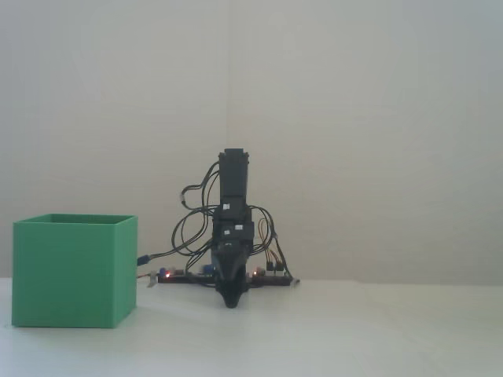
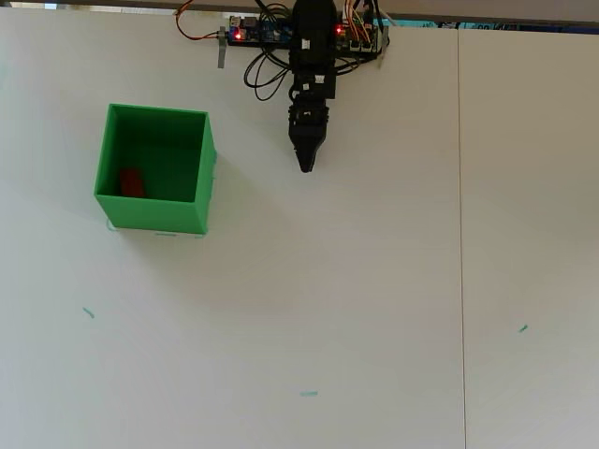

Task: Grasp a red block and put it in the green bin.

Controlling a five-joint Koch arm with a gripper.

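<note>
Small red rectangular block lying inside the large bright green cube-shaped bin; arm folded at its base, tool empty.

In the overhead view the small red rectangular block (image 2: 130, 182) rests on the floor of the large bright green cube-shaped bin (image 2: 200, 178), near that view's lower-left inner corner. In the fixed view the bin (image 1: 75, 271) stands on the white worktop (image 1: 330, 338) at the left, and its walls hide the block. The black arm (image 2: 312, 56) is folded over its base at the worktop's (image 2: 328, 309) far edge, well apart from the bin. The tool (image 2: 306, 165) points down at the worktop and tapers to one dark tip (image 1: 230, 301), jaws together, gripping nothing. Small red lights glow on the circuit boards (image 2: 255, 33) beside the base.
</note>
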